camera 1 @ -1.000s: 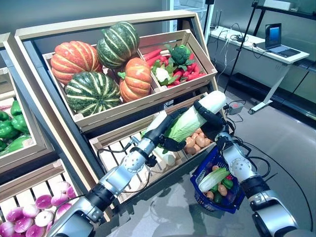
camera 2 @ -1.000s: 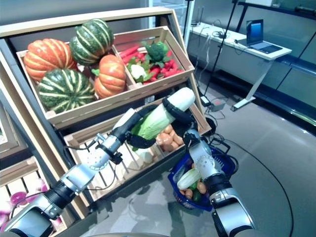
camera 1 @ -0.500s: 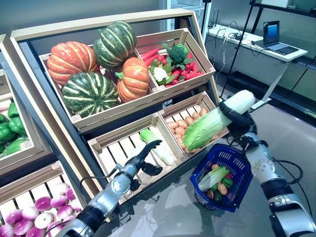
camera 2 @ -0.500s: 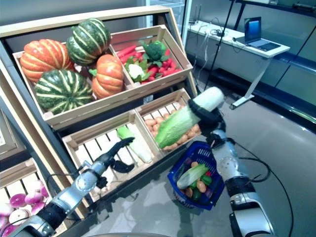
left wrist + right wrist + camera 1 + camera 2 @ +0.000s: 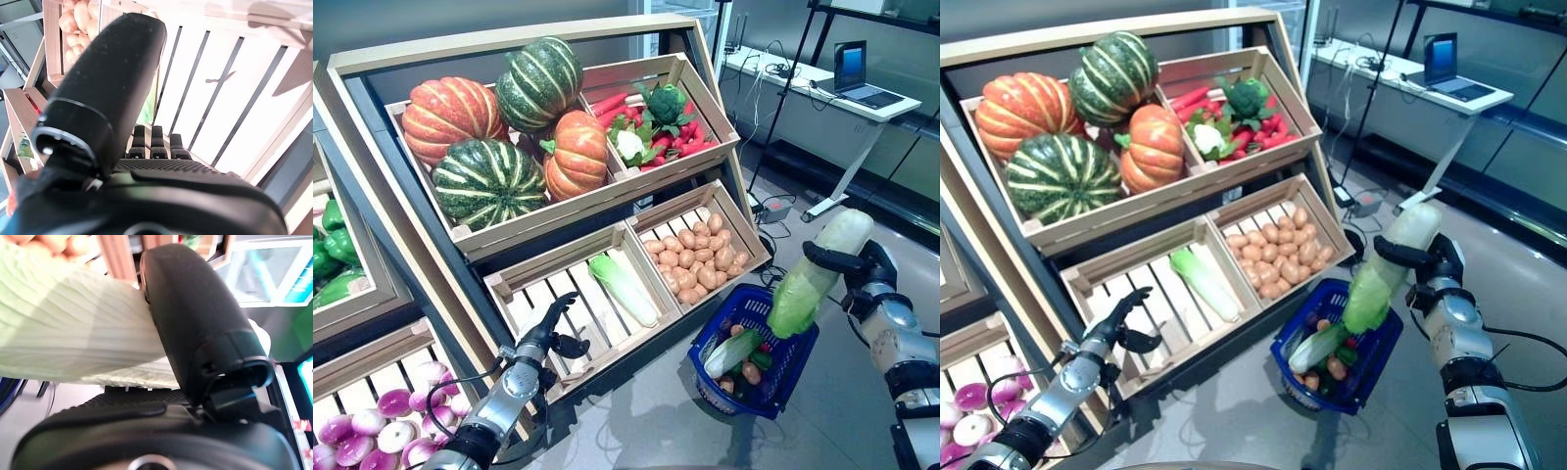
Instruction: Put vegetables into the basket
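Wooden produce shelves (image 5: 607, 201) stand behind; right hand (image 5: 862, 269) grips a long pale green cabbage (image 5: 813, 274) tilted above the blue plastic basket (image 5: 783, 377); left hand (image 5: 548, 328) hangs open.

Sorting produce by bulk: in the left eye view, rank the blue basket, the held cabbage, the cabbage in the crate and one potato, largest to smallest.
1. Blue basket.
2. Held cabbage, in the right hand.
3. Crate cabbage: looks close to the held one, which is nearer the camera, so this pair is unsure.
4. Potato, clearly smallest.
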### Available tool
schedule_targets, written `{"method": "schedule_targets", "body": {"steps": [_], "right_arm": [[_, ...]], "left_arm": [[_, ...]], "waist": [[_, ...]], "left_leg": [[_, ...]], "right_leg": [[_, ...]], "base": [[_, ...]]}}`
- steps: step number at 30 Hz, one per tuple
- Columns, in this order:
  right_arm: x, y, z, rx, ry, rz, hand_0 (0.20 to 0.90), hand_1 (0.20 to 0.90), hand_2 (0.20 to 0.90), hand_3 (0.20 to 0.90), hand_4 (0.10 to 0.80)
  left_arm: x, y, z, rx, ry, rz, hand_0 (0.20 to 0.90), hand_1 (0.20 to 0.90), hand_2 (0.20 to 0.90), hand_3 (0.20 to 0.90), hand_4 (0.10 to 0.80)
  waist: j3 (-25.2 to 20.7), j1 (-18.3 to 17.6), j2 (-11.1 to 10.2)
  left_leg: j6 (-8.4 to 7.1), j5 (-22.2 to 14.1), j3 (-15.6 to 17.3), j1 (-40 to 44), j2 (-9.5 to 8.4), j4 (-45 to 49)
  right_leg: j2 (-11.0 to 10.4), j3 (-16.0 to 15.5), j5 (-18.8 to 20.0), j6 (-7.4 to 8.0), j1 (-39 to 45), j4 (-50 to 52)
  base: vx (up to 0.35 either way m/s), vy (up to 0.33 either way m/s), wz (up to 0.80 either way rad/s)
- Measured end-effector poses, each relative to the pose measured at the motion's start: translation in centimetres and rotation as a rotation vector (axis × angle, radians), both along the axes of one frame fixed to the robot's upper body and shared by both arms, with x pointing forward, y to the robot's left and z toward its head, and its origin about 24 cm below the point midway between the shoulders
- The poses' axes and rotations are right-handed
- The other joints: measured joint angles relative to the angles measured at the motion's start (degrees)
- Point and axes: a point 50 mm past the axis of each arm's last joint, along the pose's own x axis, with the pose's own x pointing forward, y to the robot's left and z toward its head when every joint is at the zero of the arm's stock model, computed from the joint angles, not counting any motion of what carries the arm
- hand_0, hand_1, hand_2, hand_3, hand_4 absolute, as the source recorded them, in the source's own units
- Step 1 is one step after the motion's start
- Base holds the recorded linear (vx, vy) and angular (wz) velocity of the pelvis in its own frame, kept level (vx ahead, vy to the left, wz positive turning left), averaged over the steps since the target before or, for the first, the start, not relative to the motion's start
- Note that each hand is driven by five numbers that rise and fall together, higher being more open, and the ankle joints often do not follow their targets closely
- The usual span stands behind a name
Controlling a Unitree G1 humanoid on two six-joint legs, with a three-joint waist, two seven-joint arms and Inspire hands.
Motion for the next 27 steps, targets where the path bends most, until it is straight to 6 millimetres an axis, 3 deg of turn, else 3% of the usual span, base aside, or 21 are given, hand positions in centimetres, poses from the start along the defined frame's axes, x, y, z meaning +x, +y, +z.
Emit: {"method": "schedule_targets", "body": {"steps": [2, 5, 9, 12, 16, 20, 24, 27], "right_arm": [[-0.7, -0.8, -1.0, -0.023, 0.055, -0.064, 0.3, 0.3, 0.3, 0.3, 0.4], [-0.7, -1.5, -0.8, -0.034, 0.059, -0.15, 0.3, 0.3, 0.3, 0.3, 0.4], [2.2, -1.3, 3.1, -0.035, -0.059, -0.226, 0.3, 0.3, 0.3, 0.3, 0.4], [3.2, -0.9, 4.5, -0.023, -0.108, -0.228, 0.3, 0.3, 0.3, 0.3, 0.4], [4.2, -0.6, 6.7, -0.001, -0.2, -0.259, 0.3, 0.3, 0.3, 0.3, 0.4], [4.7, -0.5, 8.1, 0.014, -0.254, -0.288, 0.3, 0.3, 0.3, 0.3, 0.4], [5.4, -0.1, 9.8, 0.054, -0.324, -0.292, 0.3, 0.3, 0.3, 0.3, 0.4], [5.7, -0.1, 10.8, 0.054, -0.363, -0.308, 0.3, 0.3, 0.3, 0.3, 0.4]], "left_arm": [[0.4, -0.4, 0.5, -0.013, -0.025, -0.011, 0.9, 0.9, 0.9, 0.9, 0.8], [2.6, -1.1, 2.9, -0.028, -0.123, -0.04, 0.9, 0.9, 0.9, 0.9, 0.8], [7.0, -2.6, 9.2, -0.013, -0.374, -0.101, 0.9, 0.9, 0.9, 0.9, 0.8], [8.2, -3.6, 11.9, -0.033, -0.49, -0.125, 0.9, 0.9, 0.9, 0.9, 0.8], [8.2, -4.1, 13.3, -0.047, -0.58, -0.121, 0.9, 0.9, 0.9, 0.9, 0.8], [8.2, -4.3, 13.3, -0.052, -0.59, -0.12, 0.9, 0.9, 0.9, 0.9, 0.8], [8.0, -4.7, 13.7, -0.042, -0.623, -0.129, 0.9, 0.9, 0.9, 0.9, 0.8], [7.8, -5.2, 14.4, -0.055, -0.668, -0.135, 0.9, 0.9, 0.9, 0.9, 0.8]], "waist": [[0.39, 1.05, -0.24], [4.45, 2.16, -0.09], [15.78, 2.66, 2.31], [20.98, 3.16, 3.27], [24.6, 2.99, 4.05], [26.53, 2.9, 4.41], [27.6, 3.09, 5.26], [27.83, 2.74, 5.92]], "left_leg": [[0.0, -0.02, -0.13, -1.31, 0.03, 0.53], [0.21, -0.19, -1.41, -6.67, 0.28, 4.32], [1.43, -1.81, -3.83, -19.28, 1.01, 15.54], [2.3, -5.08, -5.21, -26.12, 0.53, 24.55], [3.96, -11.7, -6.55, -37.17, -0.17, 40.52], [4.46, -14.73, -7.93, -44.68, -1.14, 49.9], [4.94, -16.9, -8.47, -50.62, -1.22, 57.21], [4.4, -18.92, -9.51, -54.01, -1.17, 61.83]], "right_leg": [[-0.01, 0.01, 0.09, -0.1, -1.14, 0.17], [-0.24, -0.29, 0.16, -0.53, -5.15, 2.47], [-1.57, -0.04, -1.43, -1.85, -16.21, 13.01], [-4.01, 0.91, -5.07, -2.33, -23.2, 23.11], [-8.55, 3.29, -11.04, -1.93, -34.01, 39.14], [-11.39, 5.18, -14.85, -1.92, -41.69, 49.51], [-12.8, 7.58, -17.68, -1.94, -48.35, 57.6], [-13.72, 8.34, -19.8, -1.97, -51.58, 62.58]], "base": [[-0.217, -0.088, 0.01], [-0.313, -0.066, 0.12], [-0.305, -0.006, 0.17], [-0.154, 0.041, 0.08], [-0.087, 0.026, 0.09], [-0.049, 0.007, 0.13], [-0.044, 0.002, 0.07], [0.023, -0.014, 0.07]]}}
